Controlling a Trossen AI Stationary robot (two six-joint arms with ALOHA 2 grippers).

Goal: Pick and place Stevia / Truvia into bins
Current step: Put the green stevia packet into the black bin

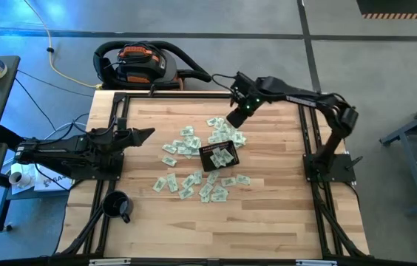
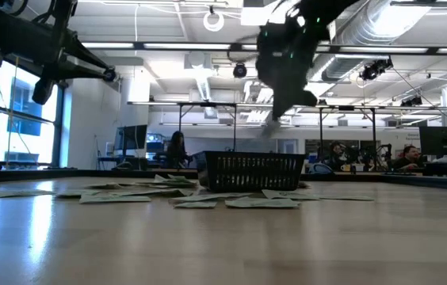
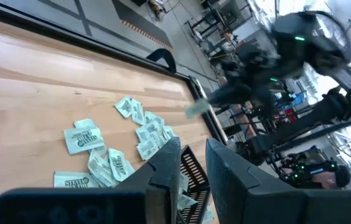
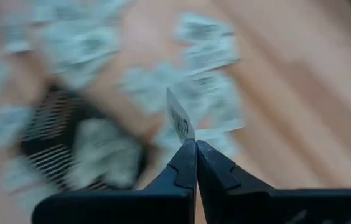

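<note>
High view: the right gripper (image 1: 236, 118) hangs at 12 o'clock of the black basket (image 1: 219, 156), sachets (image 1: 194, 181) scattered around; the left gripper (image 1: 147, 134) waits at 9 o'clock, narrowly parted.

Right wrist view: its fingers (image 4: 185, 163) pinch one sachet (image 4: 179, 118) upright above the loose sachets beside the basket (image 4: 57, 149).

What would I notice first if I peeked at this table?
First, the green-and-white sachets scattered across the middle of the wooden table, around a small black basket that already has some inside. Then the right gripper, raised above the pile beyond the basket, pinching one sachet by its edge.
</note>
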